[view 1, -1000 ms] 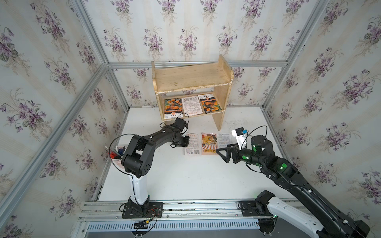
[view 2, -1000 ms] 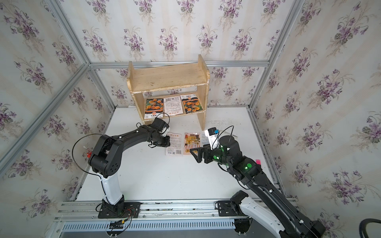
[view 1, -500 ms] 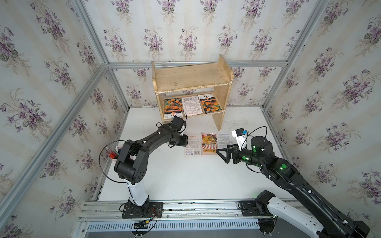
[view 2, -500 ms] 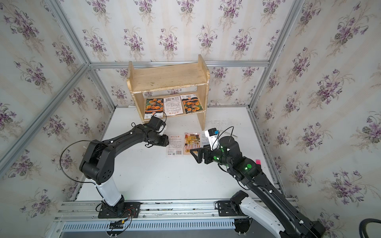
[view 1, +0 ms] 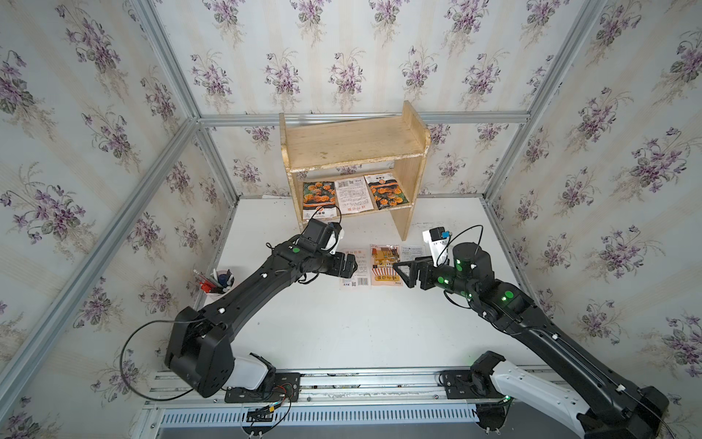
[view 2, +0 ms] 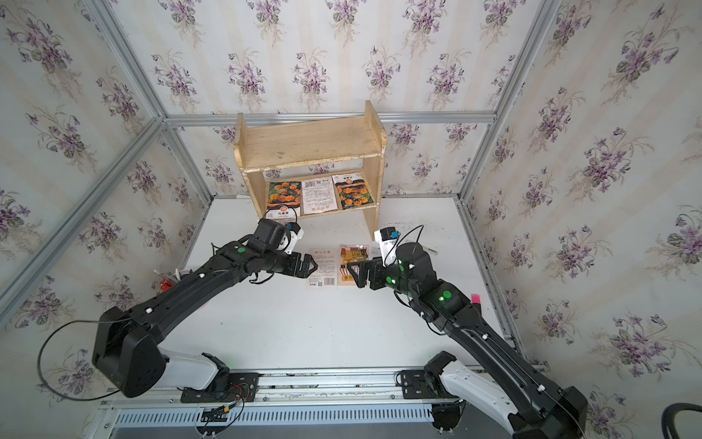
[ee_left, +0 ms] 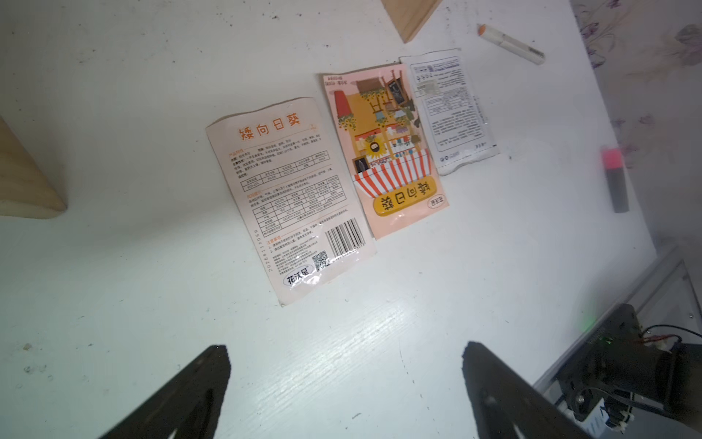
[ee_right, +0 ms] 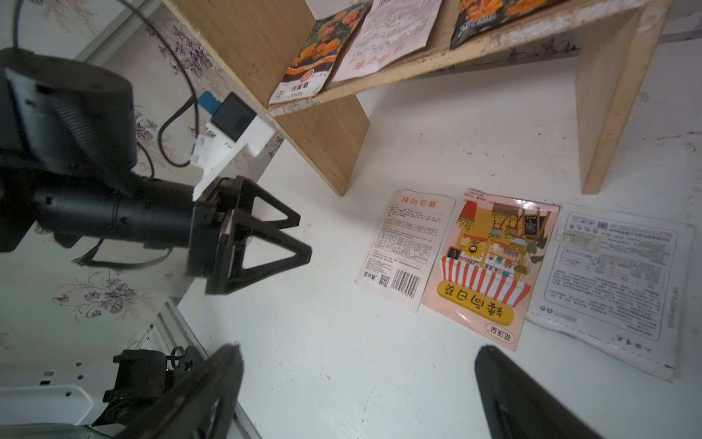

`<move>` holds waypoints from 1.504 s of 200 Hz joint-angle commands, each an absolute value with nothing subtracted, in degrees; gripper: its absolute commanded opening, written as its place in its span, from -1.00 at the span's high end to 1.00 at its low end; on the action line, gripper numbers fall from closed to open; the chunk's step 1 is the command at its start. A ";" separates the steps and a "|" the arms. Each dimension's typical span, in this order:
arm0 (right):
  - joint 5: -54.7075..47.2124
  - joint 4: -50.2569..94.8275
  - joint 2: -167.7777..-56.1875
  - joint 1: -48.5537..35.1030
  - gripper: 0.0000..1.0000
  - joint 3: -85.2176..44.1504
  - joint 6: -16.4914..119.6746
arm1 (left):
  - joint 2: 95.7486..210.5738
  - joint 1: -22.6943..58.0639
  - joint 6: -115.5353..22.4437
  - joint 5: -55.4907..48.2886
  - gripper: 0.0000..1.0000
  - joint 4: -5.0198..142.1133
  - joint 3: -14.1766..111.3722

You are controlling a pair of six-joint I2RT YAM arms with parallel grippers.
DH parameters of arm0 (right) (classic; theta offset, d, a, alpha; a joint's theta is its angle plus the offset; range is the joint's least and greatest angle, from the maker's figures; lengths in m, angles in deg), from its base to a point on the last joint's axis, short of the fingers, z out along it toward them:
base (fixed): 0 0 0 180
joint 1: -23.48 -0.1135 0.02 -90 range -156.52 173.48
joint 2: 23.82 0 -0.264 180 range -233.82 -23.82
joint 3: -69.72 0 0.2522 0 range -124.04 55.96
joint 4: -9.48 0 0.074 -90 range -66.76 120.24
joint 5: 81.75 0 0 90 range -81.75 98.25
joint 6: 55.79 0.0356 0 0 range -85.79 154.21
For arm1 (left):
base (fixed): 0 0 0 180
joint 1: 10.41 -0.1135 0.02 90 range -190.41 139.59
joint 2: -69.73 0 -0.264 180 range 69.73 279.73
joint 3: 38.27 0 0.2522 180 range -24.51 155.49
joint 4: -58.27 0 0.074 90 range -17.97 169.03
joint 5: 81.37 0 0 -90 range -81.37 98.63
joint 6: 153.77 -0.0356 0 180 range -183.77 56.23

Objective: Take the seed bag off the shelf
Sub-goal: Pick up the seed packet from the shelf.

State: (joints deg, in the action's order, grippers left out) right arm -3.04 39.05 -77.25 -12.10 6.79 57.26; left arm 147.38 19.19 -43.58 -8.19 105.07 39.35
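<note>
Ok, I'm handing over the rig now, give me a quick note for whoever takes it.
Left gripper: open, empty, over the white table beside the pale text-side packet.
Right gripper: open, empty, near the pink illustrated sunflower packet.
Done: three packets lie flat on the table, counting a white printed one.
To do: three seed bags on the pale wooden shelf's lower tier.

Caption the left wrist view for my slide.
Open left tool hovers over the table; a text-side packet, an illustrated packet and a white packet lie flat ahead.
</note>
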 commanded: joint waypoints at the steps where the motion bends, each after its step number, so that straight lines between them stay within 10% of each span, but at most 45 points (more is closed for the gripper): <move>1: 0.24 33.74 -79.63 -12.03 -1.00 4.90 54.59 | 141.94 19.29 -42.64 -9.55 -0.99 104.84 37.33; 131: 12.09 24.52 -108.38 -11.38 -0.96 -16.57 44.06 | 113.24 19.48 -41.30 -5.99 -0.99 111.56 32.95; 301: 17.93 22.21 -133.37 -4.24 -0.89 -37.20 36.42 | 103.84 19.47 -40.74 -3.24 -0.99 117.60 33.85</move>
